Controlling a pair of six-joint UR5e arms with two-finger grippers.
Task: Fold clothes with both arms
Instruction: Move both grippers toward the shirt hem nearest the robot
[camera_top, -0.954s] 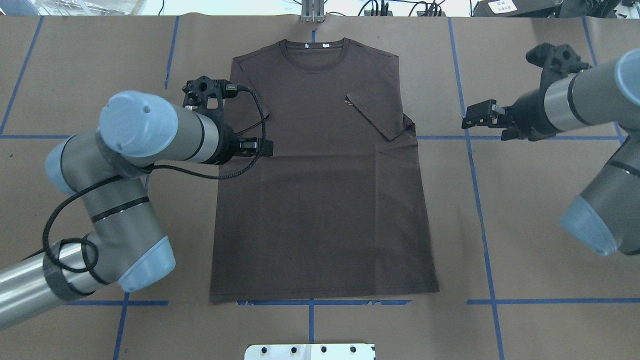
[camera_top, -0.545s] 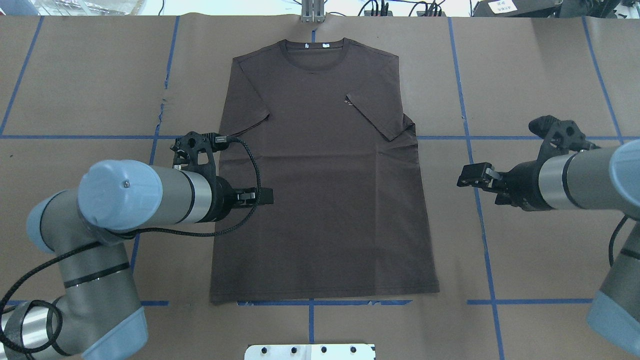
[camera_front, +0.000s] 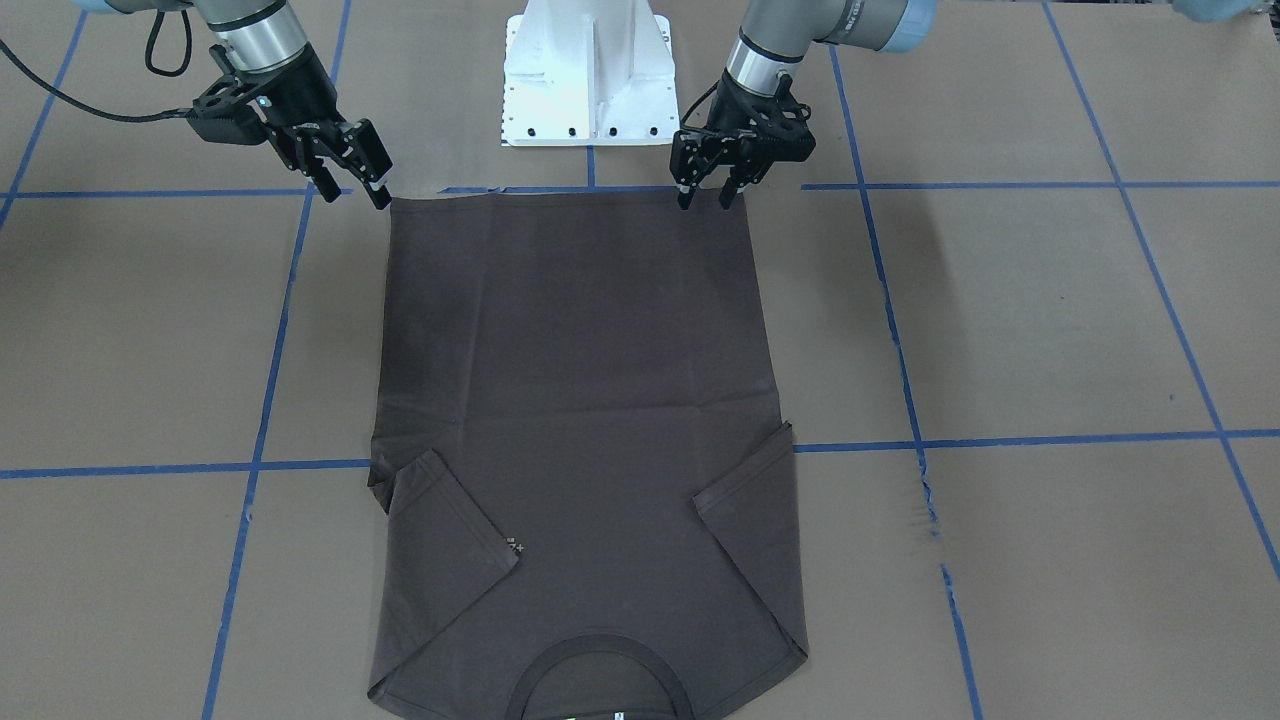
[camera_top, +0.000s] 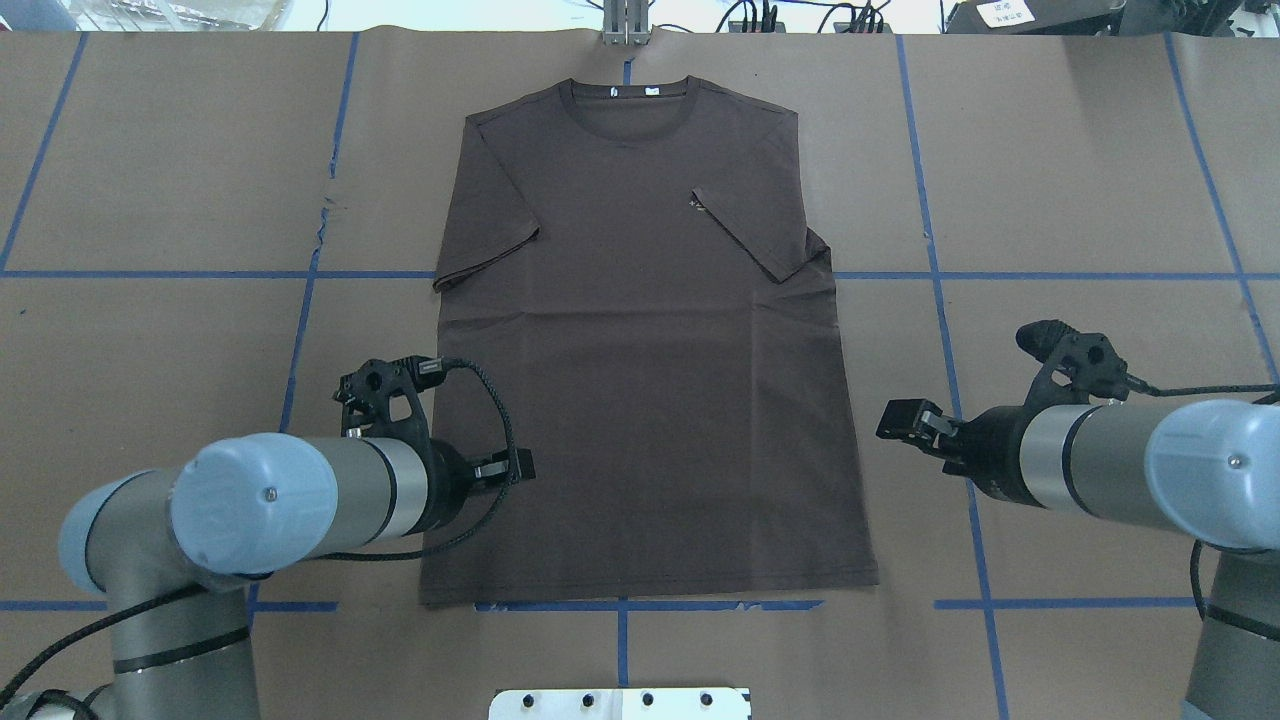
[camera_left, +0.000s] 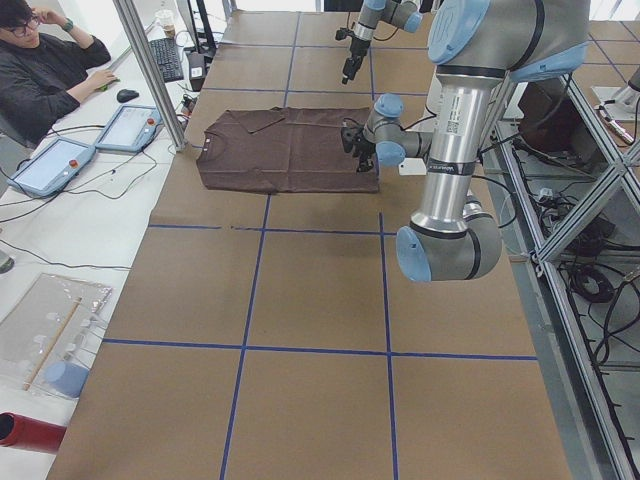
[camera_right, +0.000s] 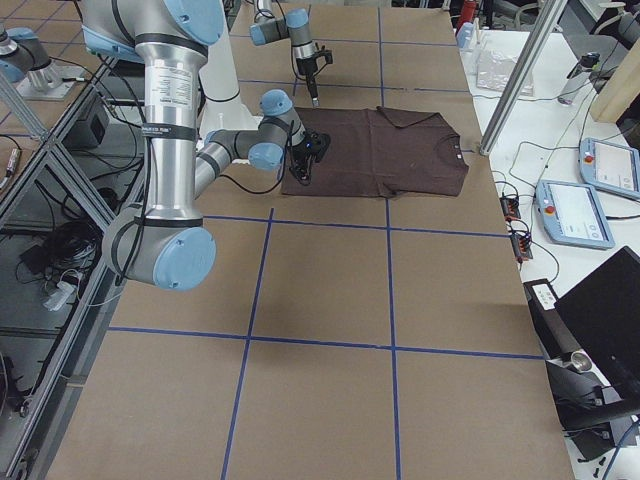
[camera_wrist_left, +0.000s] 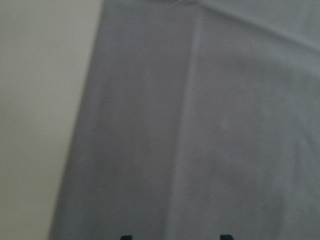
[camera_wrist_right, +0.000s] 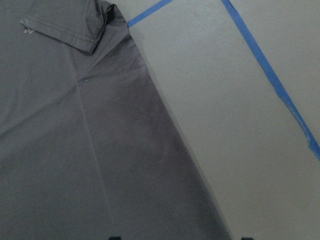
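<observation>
Brown T-shirt (camera_top: 640, 350) flat, collar (camera_top: 627, 100) away from robot.

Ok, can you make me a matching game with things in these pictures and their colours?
Things:
1. T-shirt
2. tape lines
3. robot base
4. left arm's tube

Colours:
A. white
B. silver-grey
C. dark brown
D. blue

Pairs: 1-C, 2-D, 3-A, 4-B.
</observation>
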